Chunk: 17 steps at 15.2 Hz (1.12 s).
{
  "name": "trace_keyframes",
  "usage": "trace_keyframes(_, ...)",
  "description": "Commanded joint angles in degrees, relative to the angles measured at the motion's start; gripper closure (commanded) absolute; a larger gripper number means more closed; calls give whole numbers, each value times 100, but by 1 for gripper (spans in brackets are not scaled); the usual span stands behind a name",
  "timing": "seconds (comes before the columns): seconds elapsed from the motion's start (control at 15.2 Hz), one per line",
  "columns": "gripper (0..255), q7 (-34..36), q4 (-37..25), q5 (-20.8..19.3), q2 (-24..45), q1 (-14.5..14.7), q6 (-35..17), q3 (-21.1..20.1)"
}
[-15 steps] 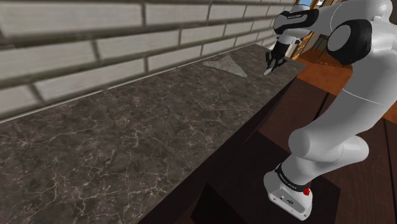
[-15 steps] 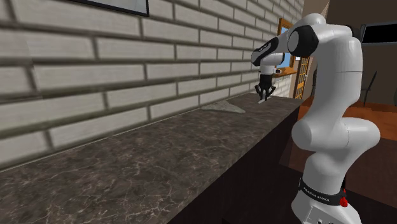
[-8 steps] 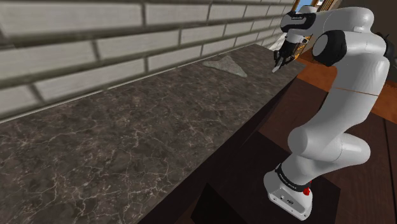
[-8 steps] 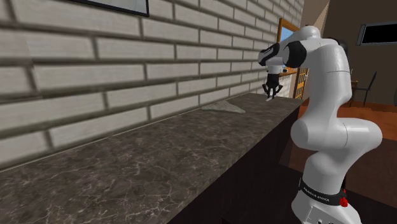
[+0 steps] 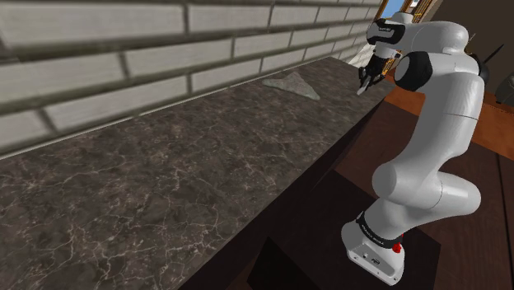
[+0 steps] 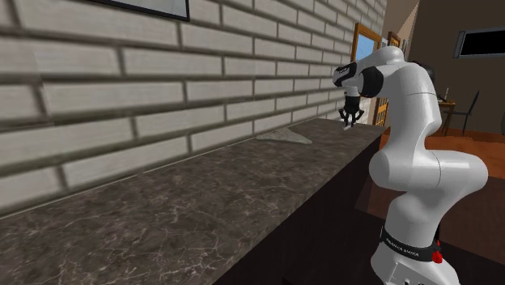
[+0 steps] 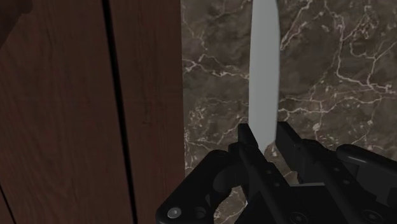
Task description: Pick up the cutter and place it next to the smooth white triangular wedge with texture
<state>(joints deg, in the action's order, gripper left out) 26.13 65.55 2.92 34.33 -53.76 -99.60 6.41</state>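
A pale brick wall [image 5: 123, 58] runs along the far side of a long counter [image 5: 165, 189] of dark, white-veined stone. In the shoulder view the white arm [image 5: 445, 99] rises from its base at the lower right, bends over at the top and reaches left toward the counter's far right end.

A flat, pale grey triangular wedge [image 5: 292, 84] lies on the counter close to the wall, toward that same far end. In the second exterior view the wedge [image 6: 285, 136] sits to the left of the arm's hand, apart from it.

The black gripper [image 5: 365, 77] hangs above the counter's near edge, right of the wedge. In the second exterior view the gripper [image 6: 349, 120] points downward, above the counter's far corner.

In the wrist view the gripper [image 7: 266, 137] clasps the cutter [image 7: 264, 70], a long pale grey blade, between its two fingers. The blade stretches away from the fingers over the veined stone, just beside the counter's edge, beyond which lie dark wooden boards [image 7: 76, 108].
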Motion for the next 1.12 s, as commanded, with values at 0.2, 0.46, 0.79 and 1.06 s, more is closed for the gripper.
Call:
trace_keyframes(0.2,255,-1,408,2,-9,18,-400,-4)
trace_keyframes(0.46,255,-4,670,6,19,25,-691,-7)
trace_keyframes(0.79,255,-9,945,15,89,31,-1034,-13)
trace_keyframes(1.06,255,-14,1127,25,168,33,-1295,-19)
